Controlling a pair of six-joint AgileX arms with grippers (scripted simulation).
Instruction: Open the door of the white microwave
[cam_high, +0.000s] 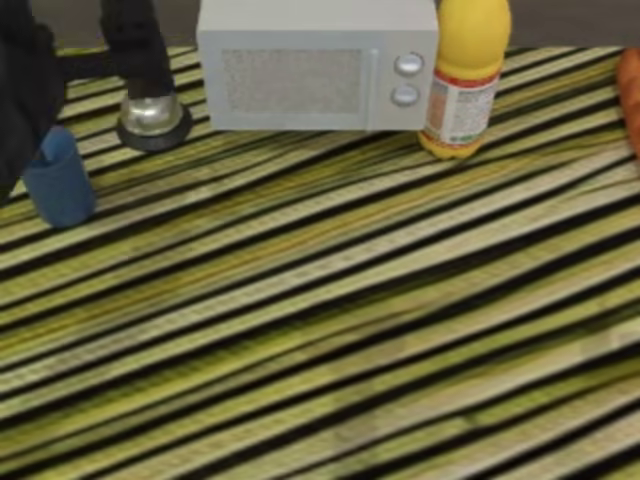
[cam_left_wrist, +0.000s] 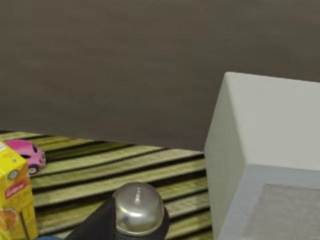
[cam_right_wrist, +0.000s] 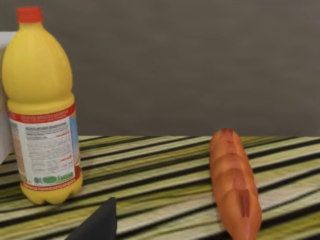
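Door flush on white microwave, orange bottle beside it; finger state on both arms not discernible

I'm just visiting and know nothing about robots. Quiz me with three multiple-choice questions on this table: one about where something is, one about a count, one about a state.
1. What stands right of the white microwave in the top view?
A. blue cup
B. orange bottle
C. silver bell

2. How many round knobs are on the microwave's front?
A. two
B. three
C. four

3. The door is:
A. wide open
B. removed
C. closed

Answers:
1 B, the orange bottle stands beside the knob side, while the blue cup and silver bell are to the left.
2 A, two silver knobs show.
3 C, the door lies flush with the front.
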